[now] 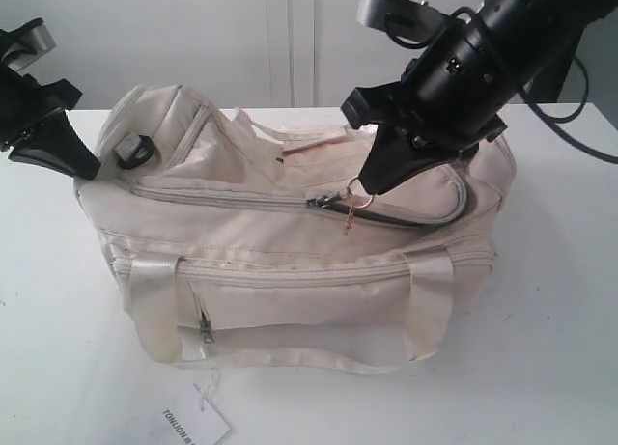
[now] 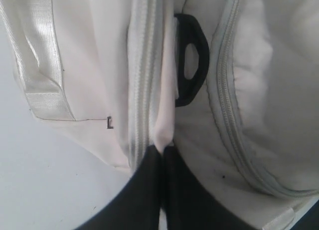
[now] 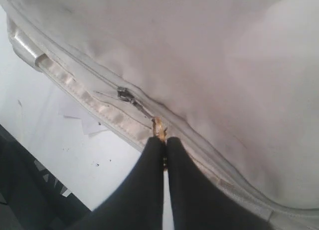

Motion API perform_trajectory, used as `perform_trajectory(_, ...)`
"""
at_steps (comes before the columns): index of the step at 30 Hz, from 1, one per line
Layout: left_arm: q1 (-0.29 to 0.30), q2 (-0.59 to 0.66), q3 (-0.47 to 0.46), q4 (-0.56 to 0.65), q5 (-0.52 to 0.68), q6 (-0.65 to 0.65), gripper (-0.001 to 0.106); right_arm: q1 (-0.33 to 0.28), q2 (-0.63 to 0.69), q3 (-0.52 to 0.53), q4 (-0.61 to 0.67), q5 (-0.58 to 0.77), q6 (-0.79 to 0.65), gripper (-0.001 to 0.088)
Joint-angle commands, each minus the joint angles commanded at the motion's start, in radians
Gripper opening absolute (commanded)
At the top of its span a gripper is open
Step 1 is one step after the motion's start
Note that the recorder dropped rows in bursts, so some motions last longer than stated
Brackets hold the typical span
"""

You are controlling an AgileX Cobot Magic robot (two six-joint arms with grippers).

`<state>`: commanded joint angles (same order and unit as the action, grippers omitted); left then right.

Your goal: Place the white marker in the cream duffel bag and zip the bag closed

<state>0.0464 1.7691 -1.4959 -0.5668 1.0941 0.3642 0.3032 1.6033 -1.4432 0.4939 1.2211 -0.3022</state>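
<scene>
Two end effectors pinch the soft, slack cream duffel bag [image 1: 290, 300]: left end effector [image 2: 160, 152] its end fabric, right end effector [image 3: 164, 140] its gold ring pull [image 3: 158, 125], the proper hold; white marker unseen.

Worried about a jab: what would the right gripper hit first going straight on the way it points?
Likely the cream duffel bag, at its top zipper, just past the gold ring pull the right gripper pinches.
</scene>
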Motion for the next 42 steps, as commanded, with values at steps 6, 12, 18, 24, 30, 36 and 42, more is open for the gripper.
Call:
perform_trajectory(6,0.0,0.0,0.0,-0.002,0.0,0.0,0.0,0.0,0.0,0.003,0.01,0.0,0.003,0.0)
perform_trajectory(12,0.0,0.0,0.0,-0.035,-0.01,-0.007,0.002,0.0,0.0,0.003,0.077,0.0,0.011,0.0)
perform_trajectory(18,0.0,-0.006,0.0,-0.064,-0.004,0.009,0.038,0.0,0.004,0.003,0.103,-0.01,0.018,0.0)
perform_trajectory(24,0.0,-0.072,0.0,-0.069,-0.004,0.038,0.056,0.0,0.01,0.003,0.108,-0.035,0.037,0.0)
perform_trajectory(30,0.0,-0.151,0.0,-0.067,0.004,0.096,0.056,0.0,0.011,0.003,0.131,-0.041,0.037,0.0)
perform_trajectory(36,0.0,-0.215,0.0,-0.067,0.031,0.122,0.055,0.0,0.011,0.003,0.141,-0.041,0.037,0.0)
perform_trajectory(42,0.0,-0.27,0.0,-0.085,0.058,0.13,0.055,0.0,0.011,0.003,0.141,-0.041,0.037,0.0)
